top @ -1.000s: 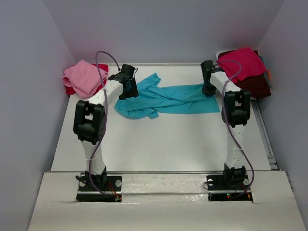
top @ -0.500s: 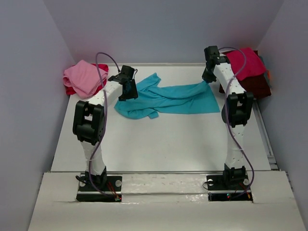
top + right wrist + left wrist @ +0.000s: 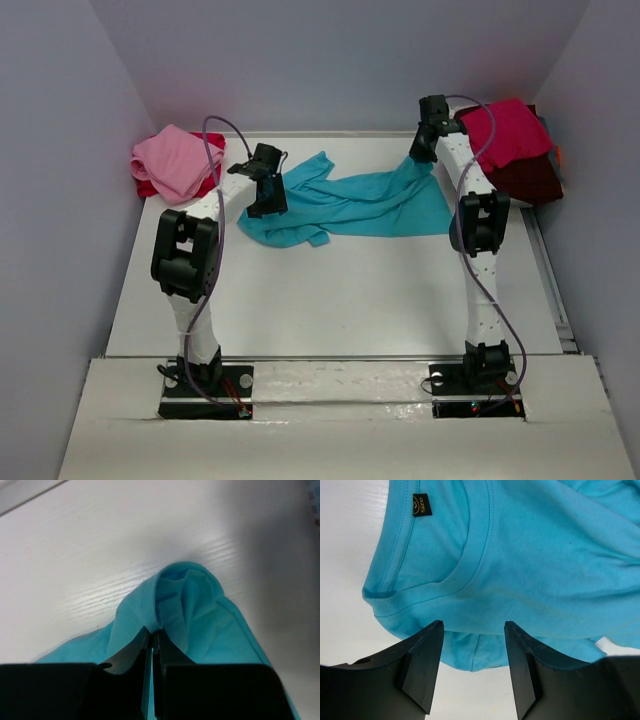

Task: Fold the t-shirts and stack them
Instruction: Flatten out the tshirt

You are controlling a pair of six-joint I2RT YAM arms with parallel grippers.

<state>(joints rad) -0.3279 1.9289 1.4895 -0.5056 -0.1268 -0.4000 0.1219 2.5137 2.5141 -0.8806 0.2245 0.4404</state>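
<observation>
A turquoise t-shirt lies spread and crumpled across the far middle of the table. My right gripper is shut on its right edge and holds that corner lifted into a peak. In the right wrist view the pinched fold of turquoise t-shirt rises from the shut right gripper. My left gripper hovers open over the shirt's left end. The left wrist view shows the collar and label of the turquoise t-shirt beyond the open left gripper, with nothing between the fingers.
A pink t-shirt lies on a red one at the far left. A crimson t-shirt tops a dark maroon one at the far right. Grey walls close in the table on three sides.
My right gripper has closed on the shirt's right edge and risen toward the back, pulling that corner up. The left gripper has shifted only slightly.
</observation>
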